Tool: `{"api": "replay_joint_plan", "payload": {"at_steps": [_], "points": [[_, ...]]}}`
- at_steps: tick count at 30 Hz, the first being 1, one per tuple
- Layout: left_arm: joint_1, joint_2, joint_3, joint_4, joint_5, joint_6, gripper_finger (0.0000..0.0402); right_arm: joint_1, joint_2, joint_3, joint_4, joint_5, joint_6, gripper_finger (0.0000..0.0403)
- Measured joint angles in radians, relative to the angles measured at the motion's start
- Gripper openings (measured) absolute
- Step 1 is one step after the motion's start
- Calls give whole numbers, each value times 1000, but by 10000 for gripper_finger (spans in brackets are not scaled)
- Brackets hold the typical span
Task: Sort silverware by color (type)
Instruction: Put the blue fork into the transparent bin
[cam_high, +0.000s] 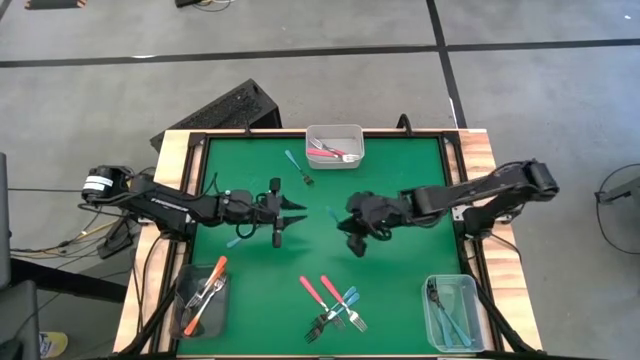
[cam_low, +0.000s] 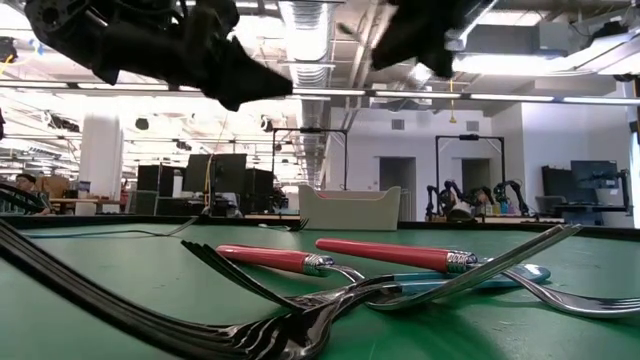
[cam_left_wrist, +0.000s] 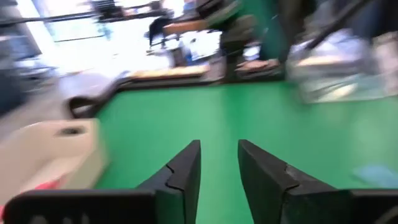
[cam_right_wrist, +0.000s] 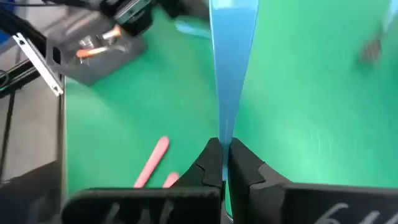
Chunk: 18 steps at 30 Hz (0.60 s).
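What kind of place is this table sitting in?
Probably a robotics lab or workshop: exposed ceiling ducts and strip lights, desks with monitors, and more robot arms by the far wall behind the green table.

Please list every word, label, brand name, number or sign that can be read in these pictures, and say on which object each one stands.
No text can be read in any view.
The forks, the clear tubs and the green table mat carry no visible lettering.
Left arm's white part: no readable mark.
Screens in the room behind: too small to read.
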Motion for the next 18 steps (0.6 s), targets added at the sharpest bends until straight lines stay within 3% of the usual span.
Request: {"api": "replay_joint_plan", "payload": {"at_steps": [6, 11, 18], "points": [[5, 0, 0, -78, -216, 78, 106, 133, -72, 98, -469, -119, 354, 22], [36, 0, 0, -139, -241, 94, 96, 308, -104, 106, -689, -166, 717, 23], [99, 0, 0, -194, -238, 80, 77, 601, -61, 106, -786, -171, 1196, 42]]}}
